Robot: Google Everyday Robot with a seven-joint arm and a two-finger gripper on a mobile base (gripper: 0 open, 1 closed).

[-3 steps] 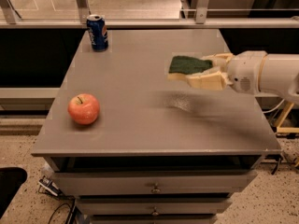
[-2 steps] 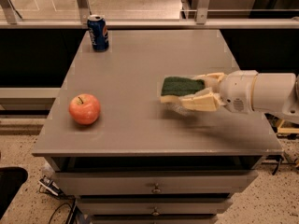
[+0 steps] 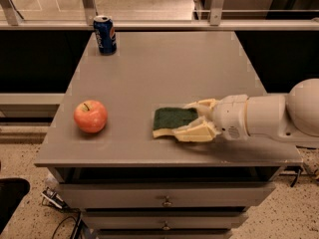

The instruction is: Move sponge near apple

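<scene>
The sponge (image 3: pixel 172 120), dark green on top with a pale yellow base, is held between the cream fingers of my gripper (image 3: pixel 195 119) low over the grey table (image 3: pixel 164 63), near its front edge. My gripper is shut on the sponge and reaches in from the right on a white arm (image 3: pixel 269 114). The red-orange apple (image 3: pixel 90 116) sits on the table at the front left, about a hand's width left of the sponge.
A blue soda can (image 3: pixel 104 34) stands at the back left corner of the table. The table has drawers (image 3: pixel 164 201) below its front edge. Metal rails (image 3: pixel 159 25) run behind the table.
My gripper has carried the sponge leftward and down toward the table's front, closer to the apple. The apple and the can have not moved.
</scene>
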